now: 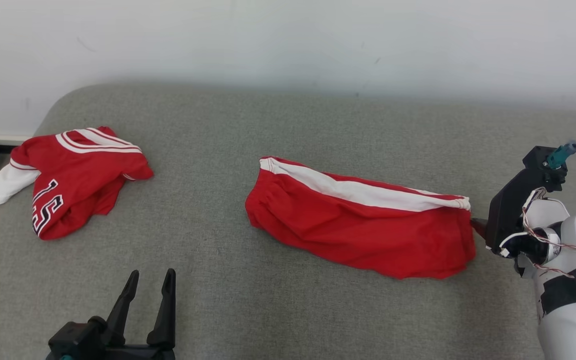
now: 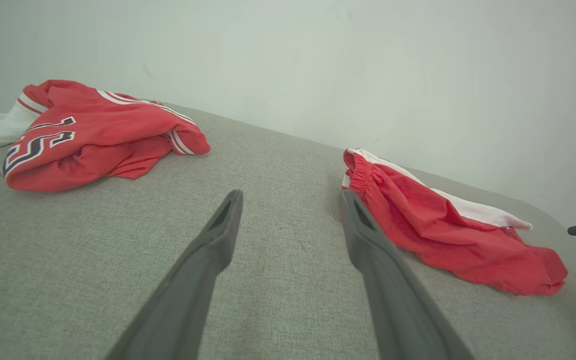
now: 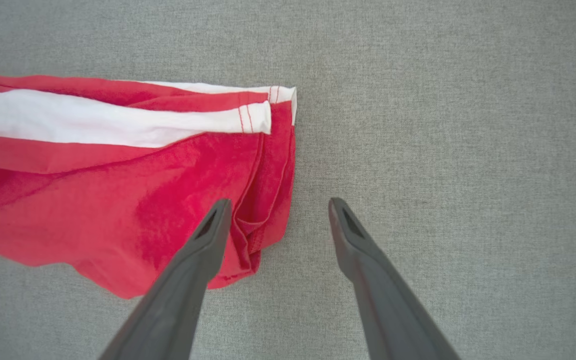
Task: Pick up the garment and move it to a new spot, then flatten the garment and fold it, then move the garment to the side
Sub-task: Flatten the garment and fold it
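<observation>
**Item: red shorts** [image 1: 363,225], white side stripe. They lie right of centre on the grey cushion [image 1: 268,310] as a long bunched strip, waistband end toward the left and hem toward the right, rumpled rather than flat.

**Right gripper** [image 3: 279,205]: fingers spread wide and holding nothing. One finger is over the hem corner, the other over bare cushion.

**Left gripper** [image 1: 151,274]: fingers apart and empty, low at the near edge, well apart from the shorts.

**Also present:** a red numbered jersey [image 1: 78,175], heaped at the far left.

**Progress, as judged:** whether relocation is finished cannot be told. Flattening, folding and moving aside all appear outstanding.
</observation>
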Tool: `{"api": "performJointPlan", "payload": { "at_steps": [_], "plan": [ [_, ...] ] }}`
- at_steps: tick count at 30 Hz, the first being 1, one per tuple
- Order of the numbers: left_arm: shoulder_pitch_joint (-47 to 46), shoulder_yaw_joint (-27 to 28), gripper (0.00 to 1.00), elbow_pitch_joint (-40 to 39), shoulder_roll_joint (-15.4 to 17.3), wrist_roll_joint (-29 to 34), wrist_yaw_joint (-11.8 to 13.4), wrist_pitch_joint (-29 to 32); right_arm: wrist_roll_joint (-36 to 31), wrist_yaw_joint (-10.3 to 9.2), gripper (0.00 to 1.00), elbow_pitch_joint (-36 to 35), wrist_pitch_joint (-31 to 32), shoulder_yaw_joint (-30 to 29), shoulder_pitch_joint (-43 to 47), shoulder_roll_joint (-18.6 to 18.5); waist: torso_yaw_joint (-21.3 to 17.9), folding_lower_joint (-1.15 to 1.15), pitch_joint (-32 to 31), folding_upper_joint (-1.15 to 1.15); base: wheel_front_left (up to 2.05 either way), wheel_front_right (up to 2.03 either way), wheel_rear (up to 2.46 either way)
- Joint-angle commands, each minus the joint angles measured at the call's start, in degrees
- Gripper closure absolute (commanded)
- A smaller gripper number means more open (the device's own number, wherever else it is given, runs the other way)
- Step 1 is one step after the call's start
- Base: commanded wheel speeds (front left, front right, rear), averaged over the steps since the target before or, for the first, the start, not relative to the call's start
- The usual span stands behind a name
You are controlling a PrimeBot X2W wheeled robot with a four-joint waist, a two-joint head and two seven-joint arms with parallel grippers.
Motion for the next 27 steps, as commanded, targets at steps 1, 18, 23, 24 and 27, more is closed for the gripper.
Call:
{"api": "performJointPlan", "payload": {
  "at_steps": [1, 18, 23, 24, 27],
  "plan": [
    [-0.8, 0.03, 0.0, 0.0, 0.17, 0.05, -0.26, -0.37, -0.55, -0.02, 0.0, 1.13, -0.22, -0.68, -1.05, -0.19, 0.68, 0.0, 0.71, 0.0, 0.0, 0.0, 0.0],
    [-3.23, -1.26, 0.0, -0.22, -0.73, 0.71, -0.96, -0.38, -11.39, -0.02, 0.0, 17.58, -7.35, -13.89, -8.52, -0.19, 5.38, 0.0, 4.91, 0.0, 0.0, 0.0, 0.0],
    [-3.43, -1.25, 0.0, -0.51, -1.01, 0.89, -0.92, -0.39, -14.45, -0.01, 0.0, 21.82, -9.01, -17.4, -9.76, -0.09, 6.06, 0.0, 5.5, 0.0, 0.0, 0.0, 0.0],
    [-3.47, -1.27, 0.0, -0.53, -1.03, 0.92, -0.96, -0.39, -15.07, -0.02, 0.0, 22.51, -9.28, -18.09, -10.02, -0.06, 6.16, 0.0, 5.57, 0.0, 0.0, 0.0, 0.0],
    [-3.6, -1.22, 0.0, -0.54, -1.18, 0.96, -1.05, -0.39, -16.91, -0.02, 0.0, 24.55, -10.11, -19.9, -10.94, -0.01, 6.41, 0.0, 5.74, 0.0, 0.0, 0.0, 0.0]
  ]
}}
